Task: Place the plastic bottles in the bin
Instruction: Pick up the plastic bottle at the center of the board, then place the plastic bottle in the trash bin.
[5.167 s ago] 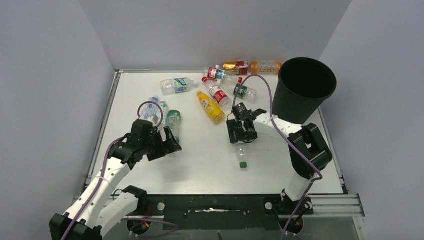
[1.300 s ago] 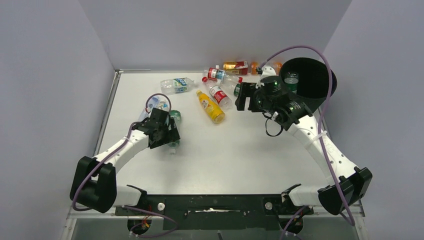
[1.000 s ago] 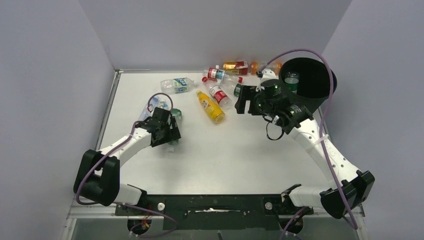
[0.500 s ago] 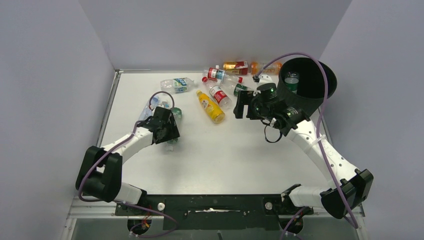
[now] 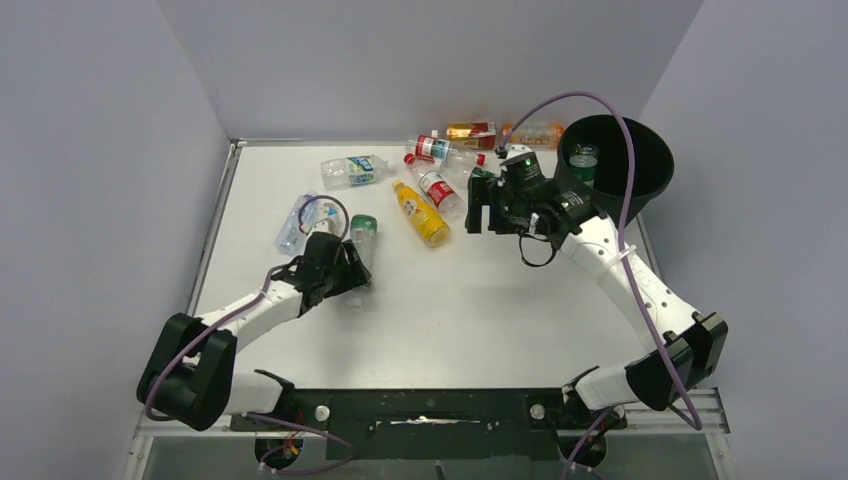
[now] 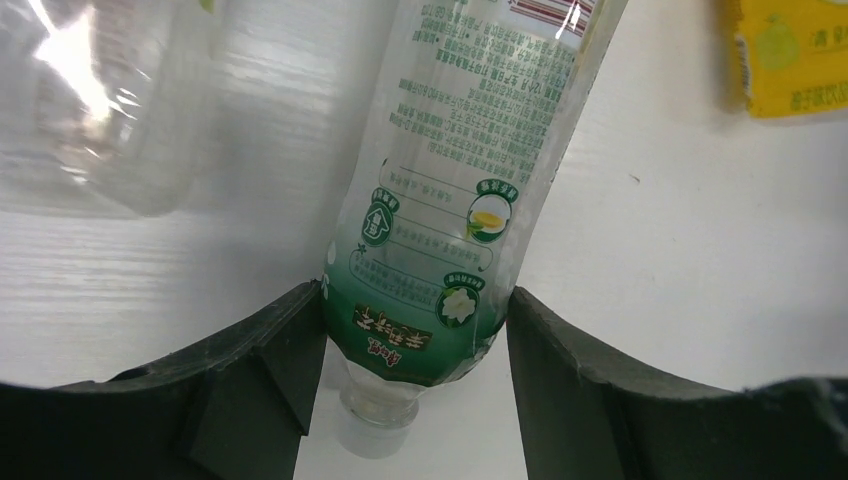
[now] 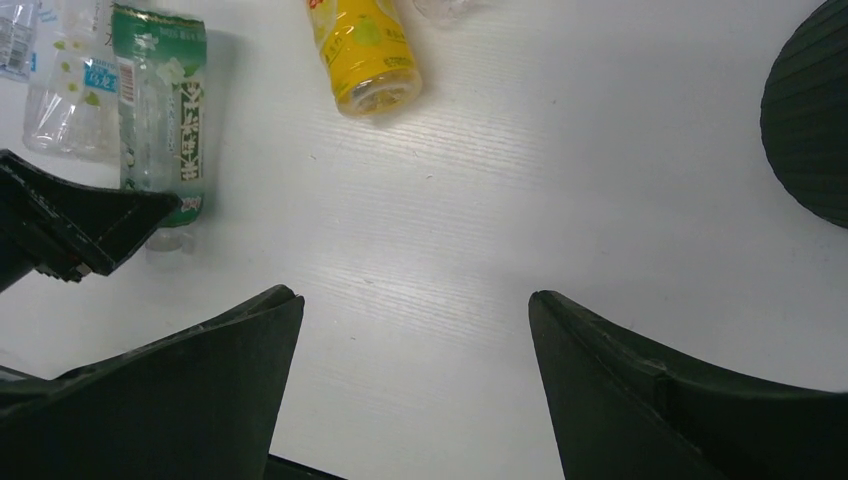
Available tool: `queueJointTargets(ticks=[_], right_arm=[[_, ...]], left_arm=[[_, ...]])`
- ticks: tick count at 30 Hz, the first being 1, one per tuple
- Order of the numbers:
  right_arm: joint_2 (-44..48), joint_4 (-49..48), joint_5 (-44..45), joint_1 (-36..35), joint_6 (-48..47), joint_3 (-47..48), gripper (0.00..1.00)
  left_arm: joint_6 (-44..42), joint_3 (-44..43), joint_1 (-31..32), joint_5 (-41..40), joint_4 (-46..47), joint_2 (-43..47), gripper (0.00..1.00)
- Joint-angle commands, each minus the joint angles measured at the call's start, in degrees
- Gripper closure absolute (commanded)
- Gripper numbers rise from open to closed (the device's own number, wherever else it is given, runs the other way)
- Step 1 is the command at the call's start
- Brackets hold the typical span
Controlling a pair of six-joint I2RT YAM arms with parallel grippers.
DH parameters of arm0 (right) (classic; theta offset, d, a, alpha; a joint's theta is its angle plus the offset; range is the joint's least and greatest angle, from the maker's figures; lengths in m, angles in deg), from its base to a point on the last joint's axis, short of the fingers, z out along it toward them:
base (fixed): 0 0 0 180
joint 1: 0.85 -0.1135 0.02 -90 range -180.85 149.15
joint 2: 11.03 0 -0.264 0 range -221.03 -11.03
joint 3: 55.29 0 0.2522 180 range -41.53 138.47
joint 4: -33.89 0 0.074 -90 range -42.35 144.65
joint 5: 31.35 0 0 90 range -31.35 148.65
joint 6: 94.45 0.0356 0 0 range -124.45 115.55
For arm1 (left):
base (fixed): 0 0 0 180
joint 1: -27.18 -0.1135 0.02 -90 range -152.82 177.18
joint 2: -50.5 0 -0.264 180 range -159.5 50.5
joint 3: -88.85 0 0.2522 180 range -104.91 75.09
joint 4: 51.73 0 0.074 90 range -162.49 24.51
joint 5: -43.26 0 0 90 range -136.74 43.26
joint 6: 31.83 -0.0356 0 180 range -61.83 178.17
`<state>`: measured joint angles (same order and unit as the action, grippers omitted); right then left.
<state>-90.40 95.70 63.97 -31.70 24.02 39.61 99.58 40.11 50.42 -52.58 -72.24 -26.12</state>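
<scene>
My left gripper (image 6: 415,325) is shut on a clear plastic bottle with a green label (image 6: 455,180), its jaws pressing both sides just above the neck. From above, this bottle (image 5: 361,238) points away from the left gripper (image 5: 347,274), low over the table. My right gripper (image 5: 479,205) hangs open with nothing between its fingers (image 7: 250,330), left of the black bin (image 5: 640,190), which holds one bottle (image 5: 583,160). A yellow bottle (image 5: 421,214) lies between the two arms.
Several more bottles lie at the back: a clear blue-labelled one (image 5: 352,170), red-labelled ones (image 5: 437,189), orange ones (image 5: 476,130). A clear bottle (image 5: 296,221) rests just left of the held one. Grey walls enclose the table on three sides.
The left gripper has closed on the green-labelled bottle and drawn it slightly toward the right. The right gripper is open and has risen.
</scene>
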Motion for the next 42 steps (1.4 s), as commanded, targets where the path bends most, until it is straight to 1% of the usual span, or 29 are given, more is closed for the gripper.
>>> queueJointTargets(ticks=[1,8,13,20,25,29,33,36,39,42], right_arm=[[-1.2,3.2,-0.4,-0.4,1.6,6.7,0.14],[-1.5,4.4,-1.3,-0.5,6.5,9.2,0.14],[-1.7,4.5,-3.0,-0.5,7.7,10.1,0.14],[-5.7,5.1,-8.4,-0.5,7.4,14.5,0.15],[-5.3,2.6,-12.9,-0.3,7.3,13.2,0.14],[-4.0,-1.0,-16.9,0.2,8.4,10.6,0.14],[-1.4,-7.3,-21.2,0.4,11.1,5.0,0.13],[0.5,-12.8,-24.5,0.7,13.2,-0.5,0.12],[2.6,-20.4,-27.8,0.7,15.0,-6.3,0.11],[3.8,-23.7,-29.0,0.6,14.5,-9.9,0.10]], left_arm=[[2.6,3.0,2.6,5.3,1.7,3.3,0.58],[3.1,3.6,6.0,5.6,-0.6,10.4,0.58],[2.8,4.6,6.4,6.3,-3.8,16.8,0.58],[2.6,3.8,6.6,8.9,-9.1,23.2,0.58],[2.0,1.9,6.8,10.8,-14.1,27.3,0.58],[2.1,0.4,6.8,13.4,-17.1,30.6,0.58],[2.7,-0.5,6.8,15.8,-19.1,34.1,0.58],[3.6,-0.3,6.8,18.5,-18.7,36.3,0.58],[4.8,-0.5,6.8,20.4,-18.6,37.6,0.58],[6.4,-0.7,6.9,22.1,-17.9,37.6,0.58]])
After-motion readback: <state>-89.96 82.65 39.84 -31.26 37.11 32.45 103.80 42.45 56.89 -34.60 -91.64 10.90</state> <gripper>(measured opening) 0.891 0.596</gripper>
